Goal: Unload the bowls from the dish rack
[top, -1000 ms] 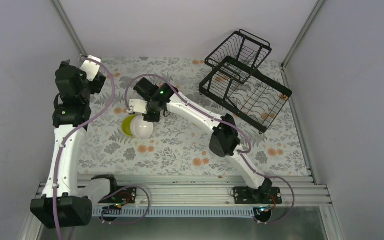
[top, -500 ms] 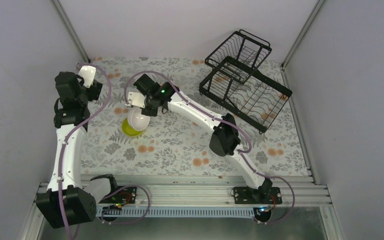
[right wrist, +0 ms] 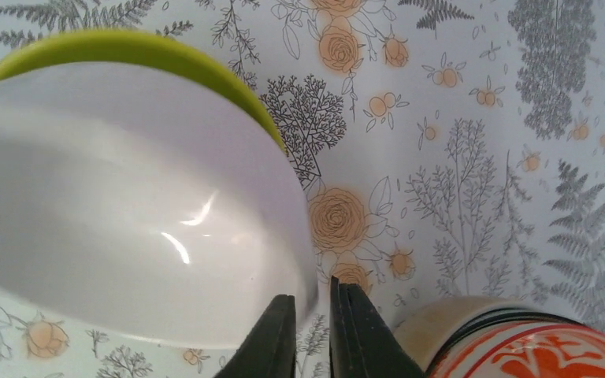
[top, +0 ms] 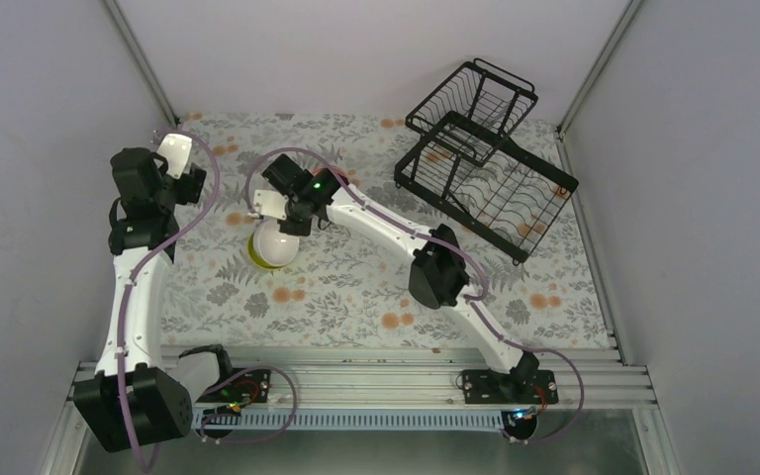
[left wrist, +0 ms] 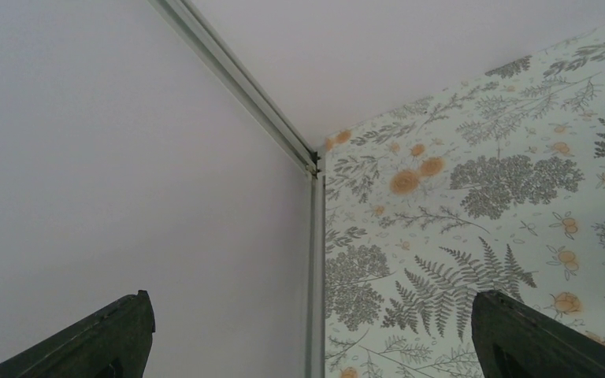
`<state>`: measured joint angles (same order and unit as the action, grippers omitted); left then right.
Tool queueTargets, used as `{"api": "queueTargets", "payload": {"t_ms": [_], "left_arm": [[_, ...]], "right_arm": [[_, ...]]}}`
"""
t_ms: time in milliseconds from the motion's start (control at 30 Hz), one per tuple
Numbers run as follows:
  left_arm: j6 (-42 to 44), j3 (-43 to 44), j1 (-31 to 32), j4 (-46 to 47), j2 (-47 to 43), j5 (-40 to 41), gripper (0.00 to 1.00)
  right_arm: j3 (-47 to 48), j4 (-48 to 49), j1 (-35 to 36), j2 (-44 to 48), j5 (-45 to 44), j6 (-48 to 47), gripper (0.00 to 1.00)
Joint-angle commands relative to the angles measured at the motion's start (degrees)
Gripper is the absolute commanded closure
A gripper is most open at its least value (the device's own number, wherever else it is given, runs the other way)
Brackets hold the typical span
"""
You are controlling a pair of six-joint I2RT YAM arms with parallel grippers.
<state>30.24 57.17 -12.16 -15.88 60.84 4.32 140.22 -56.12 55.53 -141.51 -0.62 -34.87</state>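
White bowl (right wrist: 126, 205) being released by right gripper (right wrist: 313, 307), arm outstretched leftward.

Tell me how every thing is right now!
White bowl: tilted over the lime bowl, rim between parting fingers.
Lime bowl: on the table, under the white bowl.
Patterned bowl: beside them, stacked in another bowl.
Rack: on the table, no bowls seen in it.
Right end effector: opening at the white bowl's rim.
Left end effector: open, holding nothing.
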Motion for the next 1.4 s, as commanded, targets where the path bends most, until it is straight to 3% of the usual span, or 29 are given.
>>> {"api": "queueTargets", "payload": {"t_ms": [0, 167, 367, 567, 767, 933, 1033, 1267, 1367], "left_arm": [[-1.4, -1.6, -0.4, 1.4, -0.1, -1.6, 0.0], [-1.6, -2.6, -0.5, 2.2, 0.0, -2.1, 0.0], [-2.3, -2.6, -0.6, 2.0, 0.2, -2.9, 0.0], [-3.6, -2.1, -0.5, 0.5, -0.1, -6.6, 0.0], [-5.4, -1.9, -0.5, -0.2, -1.0, -12.9, 0.0], [-8.0, 0.9, 0.3, -1.5, 1.0, -19.4, 0.0], [-8.5, 2.8, 2.2, -1.2, 2.7, -19.3, 0.0], [-9.4, 5.9, 4.1, -1.5, 5.1, -17.9, 0.02], [-10.0, 6.7, 4.5, -2.1, 6.1, -18.2, 0.04]], "right_arm": [[1.5, 1.9, 0.9, -0.3, 0.2, 0.8, 0.79], [1.5, 2.6, 1.4, 0.4, -0.6, 1.1, 0.58], [-0.2, 3.3, 1.7, 3.1, -1.9, 2.0, 0.52], [-10.1, 6.0, 0.3, 14.2, -5.5, 3.1, 0.52], [-20.0, 11.9, -8.2, 30.6, -14.3, 3.5, 0.47], [-24.5, 10.9, -17.7, 41.1, -15.2, 3.6, 0.46], [-30.9, 9.8, -21.4, 47.8, -14.2, 3.5, 0.5], [-56.0, 4.6, -23.9, 64.5, -9.6, 5.4, 0.96], [-66.9, 2.8, -26.5, 69.6, -8.9, 6.1, 0.97]]}}
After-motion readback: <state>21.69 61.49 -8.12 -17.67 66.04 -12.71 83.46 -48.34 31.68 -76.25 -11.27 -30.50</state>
